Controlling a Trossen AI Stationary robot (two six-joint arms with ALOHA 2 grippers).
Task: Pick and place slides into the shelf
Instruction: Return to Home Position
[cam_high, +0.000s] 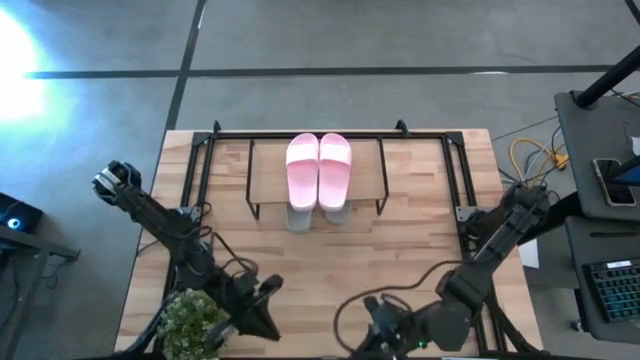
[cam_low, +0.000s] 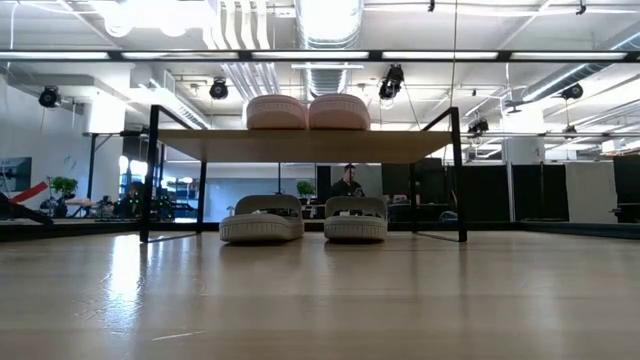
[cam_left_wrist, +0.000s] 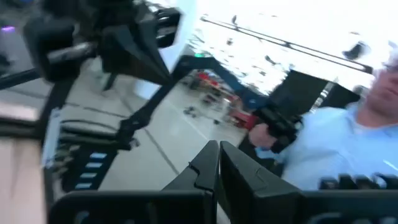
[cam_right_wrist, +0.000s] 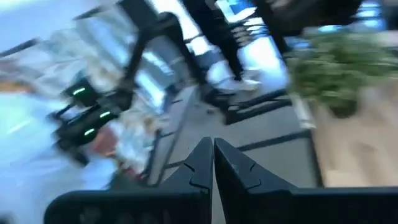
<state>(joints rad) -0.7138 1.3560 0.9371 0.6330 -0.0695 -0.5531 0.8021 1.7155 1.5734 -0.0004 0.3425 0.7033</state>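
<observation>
Left claw had its two dark fingers pressed together, with nothing between them. Seen from above, it hung at the near edge of the surface, just beside a small leafy plant. Its arm was folded back along the left side. The right claw had its fingers pressed together too, and it held nothing. It was also at the near edge, more to the right, with its arm bent back toward the right side. Both claws were well apart from the shelf.

The shelf stood at the far side of the surface, in the middle, inside a big black tube frame. The pink slides lay on top of its light wooden board, side by side and touching. The grey-green slides sat under the board, flat on the surface, next to each other with a small gap between them. From above, only their near ends poked out from under the board. Far behind the shelf, in the room, a person showed between the shelf legs.
</observation>
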